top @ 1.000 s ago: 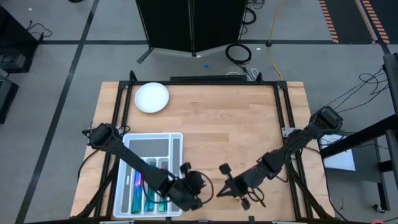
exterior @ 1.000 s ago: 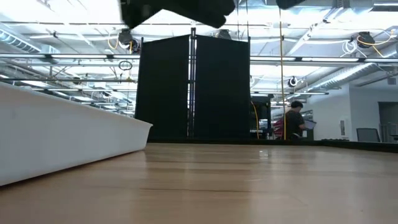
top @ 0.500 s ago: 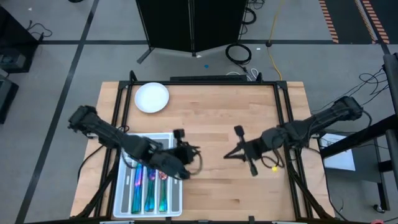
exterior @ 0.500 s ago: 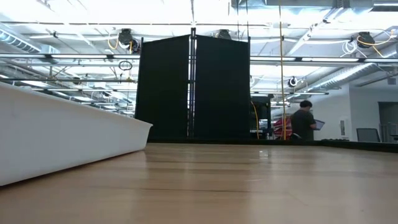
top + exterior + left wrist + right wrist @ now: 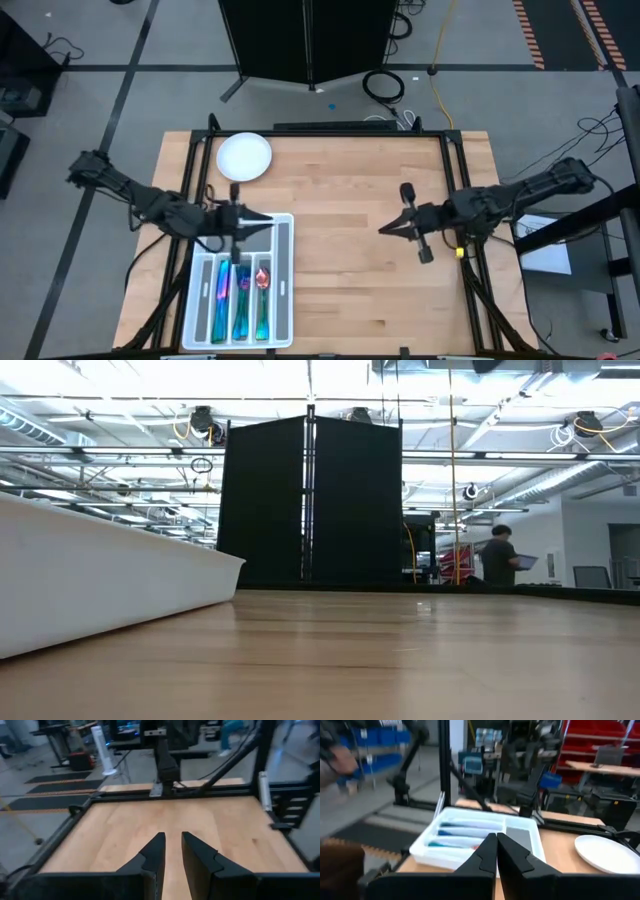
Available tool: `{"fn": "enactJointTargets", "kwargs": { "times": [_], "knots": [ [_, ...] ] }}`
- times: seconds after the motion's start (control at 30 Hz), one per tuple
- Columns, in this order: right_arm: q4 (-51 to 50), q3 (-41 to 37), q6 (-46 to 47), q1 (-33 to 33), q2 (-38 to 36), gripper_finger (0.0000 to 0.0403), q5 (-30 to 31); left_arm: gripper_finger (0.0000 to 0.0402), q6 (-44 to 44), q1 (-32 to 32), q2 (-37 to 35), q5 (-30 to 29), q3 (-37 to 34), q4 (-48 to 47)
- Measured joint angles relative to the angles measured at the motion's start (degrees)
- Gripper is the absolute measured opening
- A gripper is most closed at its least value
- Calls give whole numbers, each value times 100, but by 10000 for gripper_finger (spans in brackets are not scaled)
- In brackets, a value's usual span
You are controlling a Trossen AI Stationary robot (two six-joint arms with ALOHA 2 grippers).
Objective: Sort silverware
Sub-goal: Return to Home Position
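Observation:
The iridescent silverware (image 5: 243, 292) lies lengthwise in the long compartments of the white tray (image 5: 284, 300) at the table's near left; in the right wrist view it shows as blue strips (image 5: 462, 825). My left gripper (image 5: 262, 220) hovers above the tray's far end, open by a narrow gap (image 5: 172, 837), with nothing between its fingers. My right gripper (image 5: 383, 229) hangs over the table's right half, shut and empty (image 5: 496, 836), pointing toward the tray.
A white round plate (image 5: 244, 157) sits at the far left of the table. The tray's white wall (image 5: 100, 585) fills the left of the low view. A person (image 5: 498, 558) stands far behind the table. Bare wood (image 5: 340, 190) lies between the two grippers.
Both grippers have risen and drawn back from the table's near edge. My left gripper went toward the far left, from beside the tray's near right corner to above its far end, rolling as it went. My right gripper went toward the far right. The silverware stays in the tray.

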Motion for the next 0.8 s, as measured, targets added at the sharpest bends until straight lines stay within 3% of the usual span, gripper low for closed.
{"fn": "enactJointTargets", "kwargs": {
  "times": [0.4,0.8],
  "knots": [
    [967,-1454,515,-157,-1015,0,319,66,93,123,-1903,350,-1789,617],
    [2453,-3008,1225,-957,-1303,0,-34,66,301,1387,-2594,1548,-2655,1074]
  ]
}}
